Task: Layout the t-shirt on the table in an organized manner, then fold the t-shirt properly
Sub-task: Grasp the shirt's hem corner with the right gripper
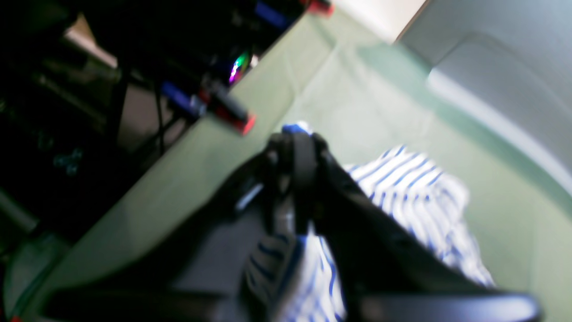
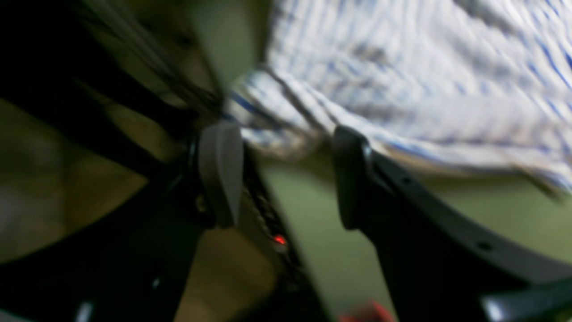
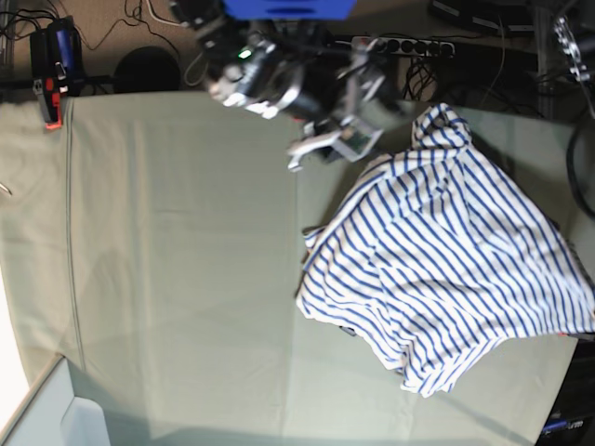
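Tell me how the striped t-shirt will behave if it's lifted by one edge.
The t-shirt lies rumpled with soft folds, so it will probably hang limp and bunch. It looks thin, so likely light for its spread. Dragged over the cloth-covered table, it may well wrinkle rather than slide flat.

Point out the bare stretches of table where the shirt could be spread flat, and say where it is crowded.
In the base view, the table is bare across its whole left and middle, from the red clip at the far edge to the near edge. The right side is crowded: the striped t-shirt lies bunched there, with the arms at its far corner.
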Controlling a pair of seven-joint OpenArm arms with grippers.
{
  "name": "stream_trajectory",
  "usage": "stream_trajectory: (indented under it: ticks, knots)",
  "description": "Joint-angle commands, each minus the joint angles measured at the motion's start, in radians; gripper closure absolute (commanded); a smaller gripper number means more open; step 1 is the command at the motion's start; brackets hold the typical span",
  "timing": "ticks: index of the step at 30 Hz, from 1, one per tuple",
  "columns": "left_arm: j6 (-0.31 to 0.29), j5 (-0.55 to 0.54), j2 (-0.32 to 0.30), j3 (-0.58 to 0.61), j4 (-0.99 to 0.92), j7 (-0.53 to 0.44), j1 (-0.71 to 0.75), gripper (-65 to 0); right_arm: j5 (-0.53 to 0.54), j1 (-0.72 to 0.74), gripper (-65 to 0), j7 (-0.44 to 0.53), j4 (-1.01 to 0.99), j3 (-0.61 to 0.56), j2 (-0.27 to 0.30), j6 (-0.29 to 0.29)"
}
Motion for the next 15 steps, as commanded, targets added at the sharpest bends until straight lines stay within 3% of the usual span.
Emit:
stream_trajectory:
  ticks: [1,4,6,8,15]
  knots:
    - [-0.008,-0.006,-0.027,-0.008,0.033,-0.028,-0.001,-15.6,0.021,0.017,-33.2,0.034,0.017,0.025,-0.011,0.017]
    - [-0.008,-0.006,-0.027,-0.008,0.074,-0.028,0.052,-29.7,0.023,0.057,-33.1,0.026,0.013,0.091,-0.013,0.017]
    - [-0.008,-0.006,-0.025,-0.03,0.122,-0.036,0.107,-35.2,0.023,0.097,-33.1,0.024,-0.004,0.121,-0.013,0.017]
    - [-0.008,-0.006,0.004,-0.091,0.16,-0.031,0.15,-35.9,0.023,0.14,-33.1,0.024,-0.047,0.141,-0.015,0.017]
    - [-0.008,-0.004,0.214,-0.376,0.286,-0.028,0.3,-35.9,0.023,0.376,-33.8,0.024,-0.355,0.166,-0.033,0.017]
